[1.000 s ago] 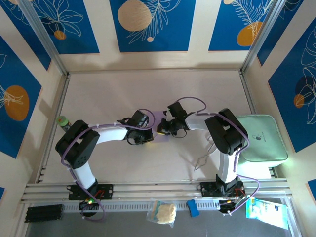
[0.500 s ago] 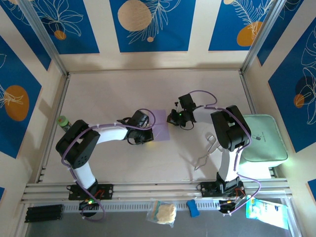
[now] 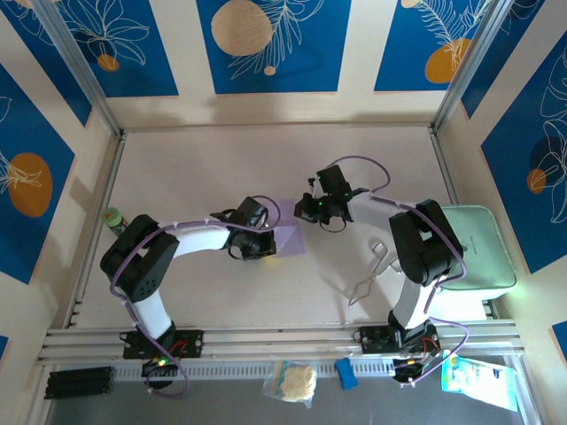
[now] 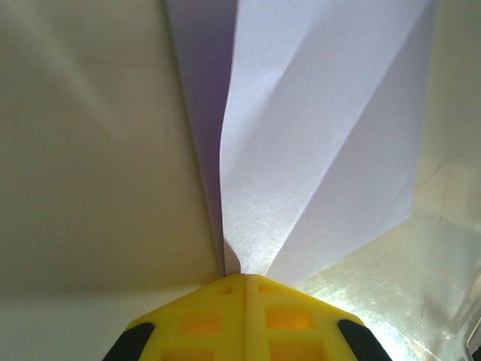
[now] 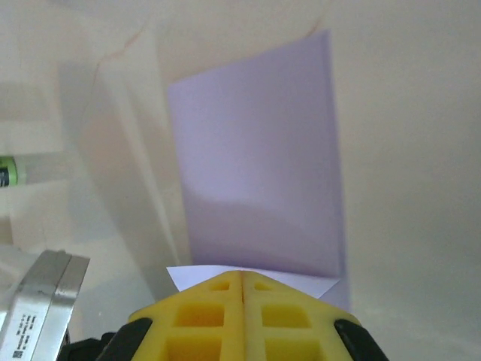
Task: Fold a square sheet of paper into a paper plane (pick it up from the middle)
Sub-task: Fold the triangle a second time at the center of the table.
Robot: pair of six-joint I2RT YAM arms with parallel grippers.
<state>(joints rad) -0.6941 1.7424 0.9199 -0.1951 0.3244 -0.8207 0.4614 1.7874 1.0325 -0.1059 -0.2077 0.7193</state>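
Well, you won't get much to read. The dark mark on the mint-green tray (image 3: 487,257), off to the outer side of your right gripper (image 3: 303,215), is too small to make out. So is the print on the metal bracket (image 5: 37,304) at the lower left of the right wrist view.

From above, you see the square sheet of paper (image 3: 292,241) as a small lavender patch between the two grippers. It touches the tip of your left gripper (image 3: 268,243) and lies just short of the right one.

The left wrist view gives you what the overhead cannot. At that end the sheet (image 4: 323,150) is not flat: it rises out of the yellow fingertips in a sharp ridge, one panel shaded and one lit.

The right wrist view shows the sheet (image 5: 255,188) spread flat ahead of that gripper (image 5: 242,275). A paler strip at its near edge runs under the fingertips, and a green bottle (image 5: 7,173) sits well off to the left.

Your left gripper (image 4: 245,280) is clenched, its yellow fingers pressed together on the sheet's edge. Your right gripper's fingers are closed tight against each other too. You cannot tell whether they pinch the near edge or just sit over it.
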